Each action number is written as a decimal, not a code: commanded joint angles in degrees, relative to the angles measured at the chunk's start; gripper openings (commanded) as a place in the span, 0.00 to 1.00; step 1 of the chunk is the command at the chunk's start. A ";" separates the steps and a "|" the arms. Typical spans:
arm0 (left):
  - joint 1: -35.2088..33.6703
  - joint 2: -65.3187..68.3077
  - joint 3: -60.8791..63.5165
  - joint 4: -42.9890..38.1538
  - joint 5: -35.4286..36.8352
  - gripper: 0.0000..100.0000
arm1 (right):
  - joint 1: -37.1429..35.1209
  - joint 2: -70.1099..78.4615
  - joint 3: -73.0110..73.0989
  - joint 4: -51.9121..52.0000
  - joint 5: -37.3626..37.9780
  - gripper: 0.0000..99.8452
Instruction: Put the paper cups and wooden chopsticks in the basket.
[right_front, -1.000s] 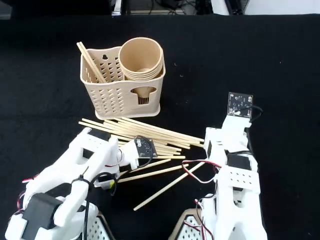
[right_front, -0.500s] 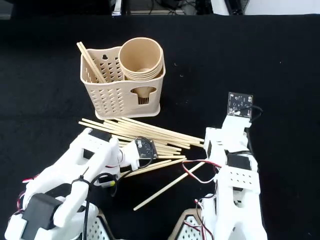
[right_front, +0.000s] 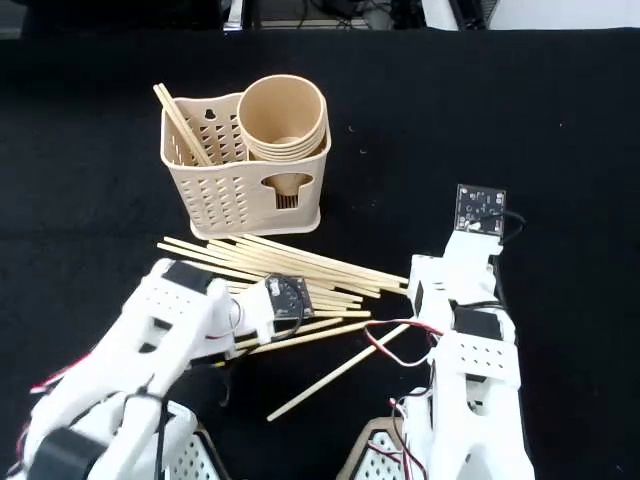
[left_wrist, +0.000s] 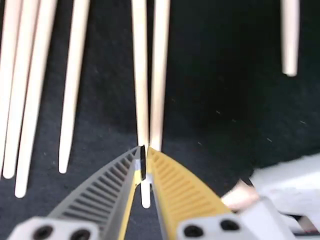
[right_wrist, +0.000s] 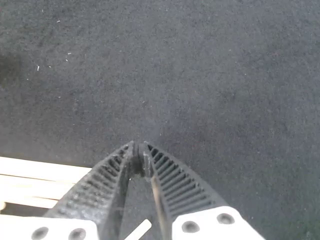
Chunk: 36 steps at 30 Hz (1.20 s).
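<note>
Though well begun, far from finished. Toward the left of the black cloth (right_front: 90, 150), standing upright: a beige slotted basket (right_front: 240, 195), with a couple of wooden chopsticks (right_front: 180, 122) leaning in its left compartment and a nested stack of paper cups (right_front: 283, 115) seated in its right one. Cups judged done, with none seen loose.

Nearer the arms, in front of the basket: left gripper (left_wrist: 143, 150) low over the cloth, pinched almost closed on the thin end of one stick of a side-by-side pair (left_wrist: 140, 75). Second stick possibly caught too, impossible to tell.

Fanned across the middle, a loose pile (right_front: 300, 268) of many more chopsticks flat on the cloth, plus one stray stick (right_front: 330, 380) lying slantwise, apart from the rest. Left to do: nearly all of the sticks.

At the right, right gripper (right_wrist: 138, 152) closed on nothing, over bare cloth.
</note>
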<state>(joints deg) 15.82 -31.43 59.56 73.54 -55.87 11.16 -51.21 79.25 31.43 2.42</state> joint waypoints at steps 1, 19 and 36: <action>0.40 -6.59 -0.13 5.19 -1.14 0.03 | -0.70 -1.27 -0.57 -1.23 0.70 0.02; -1.10 12.22 -4.53 -6.07 -1.14 0.26 | -0.70 -1.10 -0.48 -1.23 0.70 0.02; 0.66 27.25 -9.71 -6.59 -0.97 0.03 | -0.70 -1.27 -0.48 -1.23 0.70 0.02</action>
<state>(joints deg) 15.56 -4.62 50.42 67.74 -56.57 11.16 -51.21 79.25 31.43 2.42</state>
